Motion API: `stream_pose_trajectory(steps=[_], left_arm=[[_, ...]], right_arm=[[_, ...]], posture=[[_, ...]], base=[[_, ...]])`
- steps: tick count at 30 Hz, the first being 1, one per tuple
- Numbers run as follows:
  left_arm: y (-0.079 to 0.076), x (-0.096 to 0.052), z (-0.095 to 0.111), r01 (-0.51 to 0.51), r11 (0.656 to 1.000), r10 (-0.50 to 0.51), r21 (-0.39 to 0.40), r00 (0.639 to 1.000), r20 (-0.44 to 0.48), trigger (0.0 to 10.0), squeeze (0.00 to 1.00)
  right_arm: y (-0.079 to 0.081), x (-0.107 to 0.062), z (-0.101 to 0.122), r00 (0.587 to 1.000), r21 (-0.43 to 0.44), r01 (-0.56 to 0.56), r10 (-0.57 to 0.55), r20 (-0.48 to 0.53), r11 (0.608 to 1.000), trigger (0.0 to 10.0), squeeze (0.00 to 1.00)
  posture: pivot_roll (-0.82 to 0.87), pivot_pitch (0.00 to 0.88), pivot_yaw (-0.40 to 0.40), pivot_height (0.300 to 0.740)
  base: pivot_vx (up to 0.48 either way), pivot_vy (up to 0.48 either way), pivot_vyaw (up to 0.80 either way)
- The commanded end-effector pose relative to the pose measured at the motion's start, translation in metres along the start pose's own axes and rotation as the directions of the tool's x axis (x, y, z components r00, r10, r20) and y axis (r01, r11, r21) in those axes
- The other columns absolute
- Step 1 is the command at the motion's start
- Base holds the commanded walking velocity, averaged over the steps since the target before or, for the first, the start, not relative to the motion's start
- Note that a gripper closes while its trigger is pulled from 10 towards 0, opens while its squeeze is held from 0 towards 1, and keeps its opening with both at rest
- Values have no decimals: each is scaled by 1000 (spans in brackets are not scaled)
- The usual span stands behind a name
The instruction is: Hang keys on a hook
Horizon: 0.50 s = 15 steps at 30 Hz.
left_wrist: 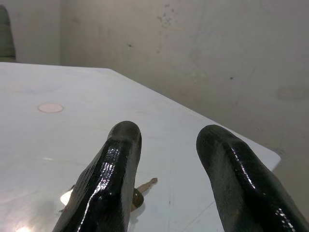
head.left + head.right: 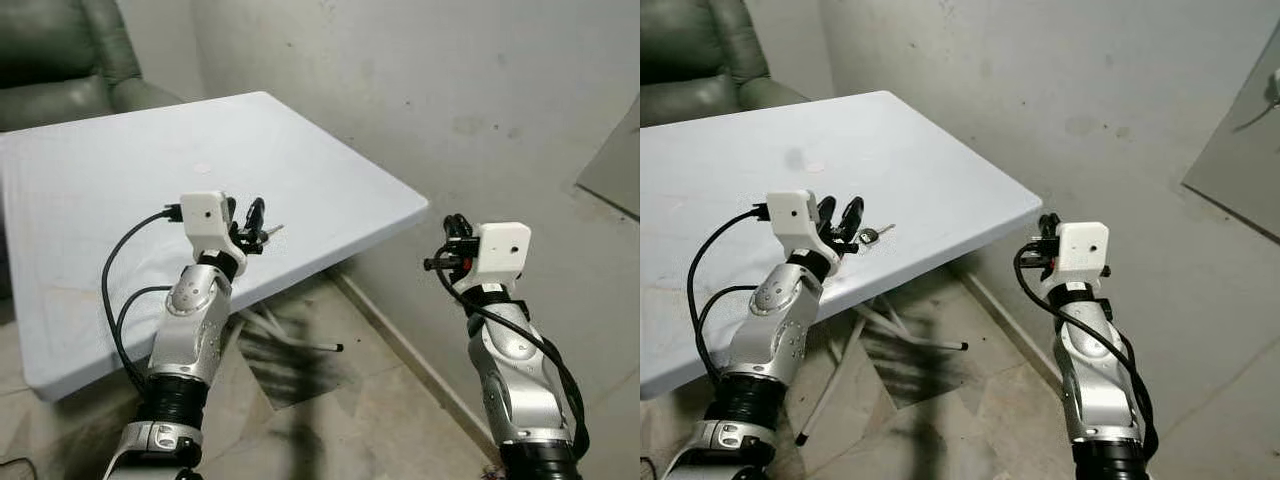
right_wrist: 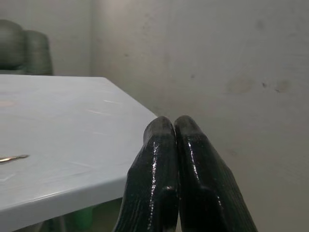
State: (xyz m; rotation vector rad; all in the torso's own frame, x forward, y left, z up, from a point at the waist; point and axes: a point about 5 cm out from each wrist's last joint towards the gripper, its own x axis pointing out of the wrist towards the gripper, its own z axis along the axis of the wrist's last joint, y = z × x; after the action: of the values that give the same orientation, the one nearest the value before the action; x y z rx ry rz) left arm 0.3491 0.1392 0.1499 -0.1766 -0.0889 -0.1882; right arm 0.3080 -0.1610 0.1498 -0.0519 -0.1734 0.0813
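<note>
The keys [image 2: 872, 236] lie on the white table [image 2: 100, 180] close to its near right edge, with a thin blade pointing right. My left gripper [image 2: 840, 210] hovers well above and slightly behind them, open, with nothing between its fingers [image 1: 120, 159]. In the left wrist view the keys [image 1: 145, 186] peek out from behind one finger. My right gripper [image 2: 452, 224] is shut and empty, held in the air off the table's right corner and facing the wall. In the right wrist view its fingertips [image 3: 161, 133] press together.
A green armchair [image 2: 60, 60] stands behind the table at the far left. The table's folding legs [image 2: 300, 335] reach the floor beneath the near edge. A plain wall runs along the right, with a grey panel [image 2: 615, 160] leaning at the far right.
</note>
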Motion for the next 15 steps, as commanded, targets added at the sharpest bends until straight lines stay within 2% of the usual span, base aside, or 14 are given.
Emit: stream_pose_trajectory(steps=[1, 8, 15], left_arm=[[1, 0, 3, 9, 1000, -9, 3, 1000, 6, 10000, 0], [-1, 1, 4, 18, 1000, -18, 4, 1000, 9, 10000, 0], [-10, 1, 4, 54, 999, -54, -3, 998, 11, 10000, 0]], right_arm=[[0, 0, 3, 1000, -11, -8, 8, 15, 1000, 10000, 0], [0, 1, 3, 1000, -15, -13, 14, 20, 1000, 10000, 0], [2, 2, 3, 999, -16, -29, 29, 29, 999, 10000, 0]], posture=[[-52, 0, -29, 740], [-50, 0, -28, 740], [-45, 0, -27, 740]], base=[[401, 0, 0], [420, 0, 0], [444, 0, 0]])
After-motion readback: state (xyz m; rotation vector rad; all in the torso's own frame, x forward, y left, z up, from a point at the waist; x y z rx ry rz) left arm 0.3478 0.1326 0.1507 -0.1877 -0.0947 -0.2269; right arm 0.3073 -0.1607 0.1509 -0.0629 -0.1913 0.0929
